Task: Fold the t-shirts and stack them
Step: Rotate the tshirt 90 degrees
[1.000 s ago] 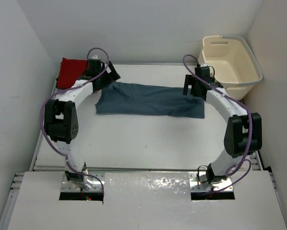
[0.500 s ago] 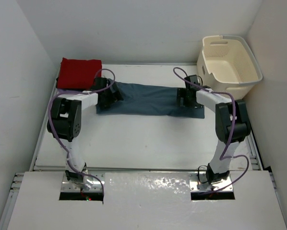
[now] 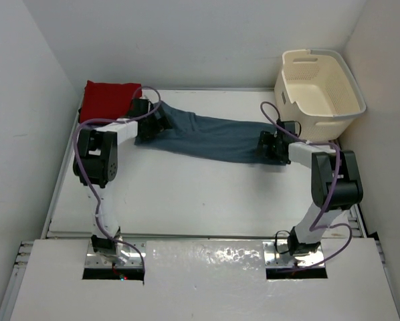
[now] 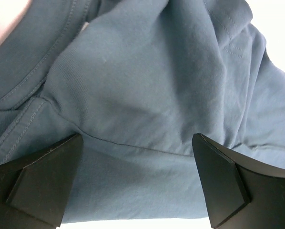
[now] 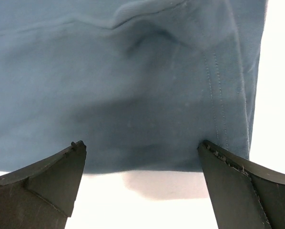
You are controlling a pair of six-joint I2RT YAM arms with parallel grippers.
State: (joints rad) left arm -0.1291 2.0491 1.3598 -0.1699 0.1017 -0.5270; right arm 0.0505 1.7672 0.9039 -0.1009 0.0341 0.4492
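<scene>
A teal blue t-shirt (image 3: 213, 137) lies stretched in a slanted band across the far half of the table. My left gripper (image 3: 161, 124) is low over its left end, jaws open. In the left wrist view the collar and bunched cloth (image 4: 147, 86) fill the frame beyond the spread left gripper (image 4: 137, 138). My right gripper (image 3: 267, 144) is at the shirt's right end, open too. The hemmed edge of the teal shirt (image 5: 123, 86) lies flat between and beyond the right gripper (image 5: 141, 143). A folded red t-shirt (image 3: 110, 100) rests in the far left corner.
A cream laundry basket (image 3: 320, 83) stands at the far right corner, close to the right arm. Walls close in the table on the left, back and right. The white table (image 3: 200, 194) lies bare in front of the shirt.
Both arms have come down from above the shirt's ends to table height. The teal shirt has gone from a flat rectangle to a narrower slanted band, its left end shifted toward the back.
</scene>
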